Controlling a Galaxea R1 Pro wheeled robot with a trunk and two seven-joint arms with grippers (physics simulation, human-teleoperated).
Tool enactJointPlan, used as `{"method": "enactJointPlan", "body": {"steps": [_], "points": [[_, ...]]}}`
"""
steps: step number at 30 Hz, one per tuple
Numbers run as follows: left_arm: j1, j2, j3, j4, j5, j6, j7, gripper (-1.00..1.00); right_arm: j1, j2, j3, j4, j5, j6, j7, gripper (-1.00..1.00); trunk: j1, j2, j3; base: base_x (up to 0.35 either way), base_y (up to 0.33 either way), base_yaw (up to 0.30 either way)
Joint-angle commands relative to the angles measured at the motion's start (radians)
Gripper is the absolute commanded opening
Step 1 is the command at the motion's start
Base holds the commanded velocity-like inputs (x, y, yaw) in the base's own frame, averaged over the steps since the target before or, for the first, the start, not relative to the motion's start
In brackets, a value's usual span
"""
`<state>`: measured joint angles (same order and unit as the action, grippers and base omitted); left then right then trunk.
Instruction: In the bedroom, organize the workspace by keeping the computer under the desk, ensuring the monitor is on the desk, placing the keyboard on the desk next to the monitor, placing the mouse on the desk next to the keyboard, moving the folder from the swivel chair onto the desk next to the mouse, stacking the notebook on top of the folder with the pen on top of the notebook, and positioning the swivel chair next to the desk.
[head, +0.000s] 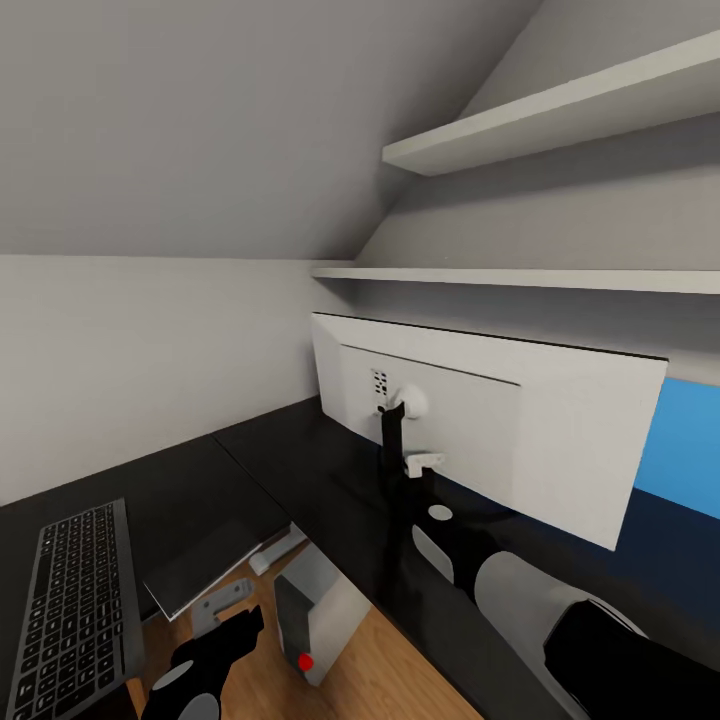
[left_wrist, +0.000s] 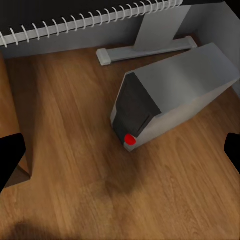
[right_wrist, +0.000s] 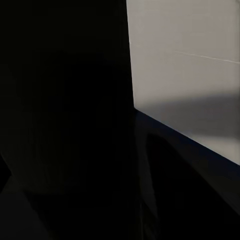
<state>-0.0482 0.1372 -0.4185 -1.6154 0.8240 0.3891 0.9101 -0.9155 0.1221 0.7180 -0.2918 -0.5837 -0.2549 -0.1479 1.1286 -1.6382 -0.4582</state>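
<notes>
My right gripper holds the monitor (head: 520, 430) with its white-grey back toward me. My right arm reaches along the desk to the monitor; the right gripper (head: 412, 490) is at the monitor's back, its jaws hidden in the dark. The right wrist view gives only blackness and a piece of the monitor back (right_wrist: 185, 65). The keyboard (head: 75, 610) lies on the desk at the lower left. The computer (head: 315, 615) (left_wrist: 170, 100) sits on the wood floor below the desk edge, red light showing. My left gripper (head: 225, 622) (left_wrist: 120, 155) hangs open above it, holding nothing.
Two white wall shelves (head: 560, 120) hang above the monitor under the sloped ceiling. A blue back panel (head: 690, 440) shows at the right. A white desk foot (left_wrist: 145, 50) and the spiral binding of a black notebook lie beyond the computer; a wooden unit (left_wrist: 12, 125) stands beside it.
</notes>
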Motion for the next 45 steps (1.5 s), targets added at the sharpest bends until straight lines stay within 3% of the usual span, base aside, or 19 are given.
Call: {"method": "enactJointPlan", "body": {"steps": [1, 15, 45], "points": [[-0.001, 0.001, -0.002, -0.001, 0.004, 0.004, 0.007, 1.00, -0.002, 0.000, 0.011, -0.001, -0.002, -0.004, -0.007, -1.00, 0.000, -0.001, -0.001, 0.000, 0.000, 0.000], [-0.001, 0.001, -0.002, -0.001, 0.004, 0.004, 0.007, 1.00, -0.002, -0.001, 0.011, -0.003, -0.002, -0.004, -0.004, -1.00, 0.000, -0.001, -0.001, 0.000, 0.000, 0.000], [-0.001, 0.001, -0.002, -0.001, 0.006, 0.005, 0.007, 1.00, -0.002, -0.001, 0.011, -0.004, -0.002, -0.004, -0.004, -1.00, 0.000, -0.001, -0.001, -0.331, -0.073, 0.000]]}}
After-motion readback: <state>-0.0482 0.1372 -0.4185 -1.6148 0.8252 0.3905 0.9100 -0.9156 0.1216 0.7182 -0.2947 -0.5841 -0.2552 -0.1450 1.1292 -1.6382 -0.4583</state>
